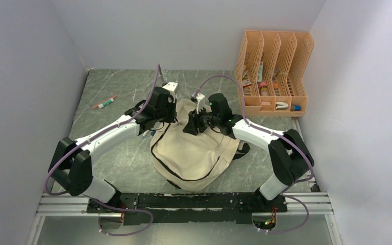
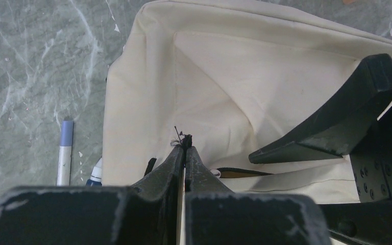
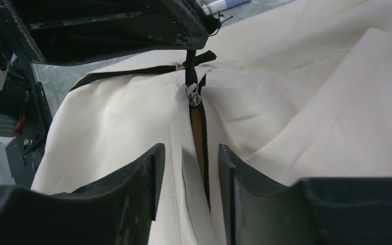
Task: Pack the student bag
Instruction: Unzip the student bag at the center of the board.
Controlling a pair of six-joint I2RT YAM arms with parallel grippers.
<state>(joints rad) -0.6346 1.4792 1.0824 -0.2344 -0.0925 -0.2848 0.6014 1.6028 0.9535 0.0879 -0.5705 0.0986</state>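
Note:
The beige student bag [image 1: 196,153] lies in the middle of the table between both arms. My left gripper [image 2: 185,148] is shut on the black zipper pull cord [image 3: 194,71] at the bag's upper end, and it holds the cord taut above the silver slider [image 3: 194,95]. The zipper is open a little way below the slider, and a tan gap shows there. My right gripper [image 3: 188,153] is open and straddles a raised fold of bag fabric [image 3: 186,168] with the zipper track in it. In the top view both grippers meet over the bag's far end [image 1: 186,120].
An orange file organizer [image 1: 275,71] with small items stands at the back right. A red-and-green marker [image 1: 104,102] lies on the table at the back left. A blue-capped pen [image 2: 65,150] lies on the marble just left of the bag.

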